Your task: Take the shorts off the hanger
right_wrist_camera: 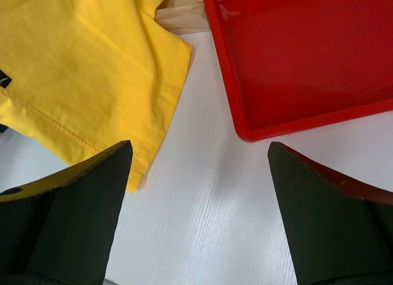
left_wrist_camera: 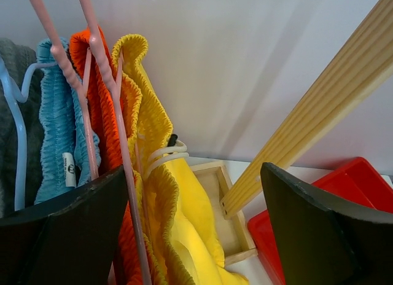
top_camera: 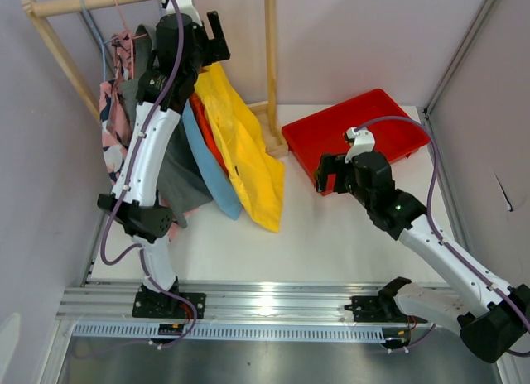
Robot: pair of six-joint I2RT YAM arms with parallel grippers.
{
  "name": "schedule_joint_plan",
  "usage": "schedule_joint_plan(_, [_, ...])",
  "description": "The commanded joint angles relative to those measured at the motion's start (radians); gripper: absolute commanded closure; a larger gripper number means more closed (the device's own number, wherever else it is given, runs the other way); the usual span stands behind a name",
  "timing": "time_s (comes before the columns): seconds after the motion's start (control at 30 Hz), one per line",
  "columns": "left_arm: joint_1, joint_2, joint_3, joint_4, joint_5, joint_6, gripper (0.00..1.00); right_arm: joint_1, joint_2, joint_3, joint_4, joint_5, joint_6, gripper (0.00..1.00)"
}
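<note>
Yellow fabric shorts (top_camera: 244, 144) with a gathered elastic waistband were hung on a thin pink wire hanger (left_wrist_camera: 120, 144). They were placed at the right end of a row of garments on a pale wooden clothes rack (top_camera: 270, 61). Their legs were draped down and to the right, and the lower hem was brought close to the white desk (top_camera: 331, 243); whether it touched could not be told. An orange garment (left_wrist_camera: 92, 70), a light blue garment (left_wrist_camera: 55, 125) on a pale blue hanger (left_wrist_camera: 18, 150) and a grey garment (top_camera: 178, 177) were hung just beside the shorts on the left.

The left arm (top_camera: 153, 144) was raised to the top of the rack. Its jaws were held wide apart, with the yellow waistband and the pink hanger seen between them in the wrist view. The pink wire was seen crossing in front of the left finger, and nothing was clamped.

The right arm (top_camera: 422, 227) was stretched out well above the desk. Its jaws were spread fully and nothing was held. Bare desk was framed between them, with the yellow hem on one side and a red plastic tray (top_camera: 373, 119) on the other. The tray was set at the right rear, just beside the rack's foot.
</note>
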Motion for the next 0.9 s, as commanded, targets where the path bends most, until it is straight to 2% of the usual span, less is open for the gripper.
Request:
schedule_joint_plan(0.0, [0.012, 0.025, 0.045, 0.035, 0.012, -0.007, 0.12, -0.005, -0.002, -0.006, 0.041, -0.005, 0.014, 0.01])
schedule_joint_plan(0.17, [0.024, 0.055, 0.063, 0.058, 0.012, -0.006, 0.29, -0.006, 0.011, -0.015, 0.031, 0.001, 0.013, 0.01])
schedule_joint_plan(0.33, [0.043, 0.079, 0.077, 0.072, 0.025, -0.01, 0.41, -0.012, 0.008, -0.02, 0.025, 0.004, 0.013, 0.01])
schedule_joint_plan(0.4, [0.046, 0.085, 0.077, 0.076, 0.027, -0.013, 0.52, -0.012, 0.004, -0.023, 0.025, 0.004, 0.017, 0.0])
schedule_joint_plan(0.43, [0.048, 0.086, 0.077, 0.078, 0.025, -0.013, 0.63, -0.012, 0.004, -0.023, 0.025, 0.001, 0.019, 0.0])
schedule_joint_plan(0.53, [0.048, 0.085, 0.077, 0.087, 0.027, -0.013, 0.83, -0.012, 0.004, -0.031, 0.023, -0.006, 0.026, 0.01])
schedule_joint_plan(0.57, [0.048, 0.082, 0.075, 0.092, 0.036, -0.009, 1.0, -0.012, 0.004, -0.035, 0.023, -0.009, 0.036, 0.01])
schedule_joint_plan(0.87, [0.048, 0.013, 0.156, 0.127, 0.232, -0.01, 1.0, -0.008, -0.005, -0.078, 0.055, -0.031, 0.072, 0.0])
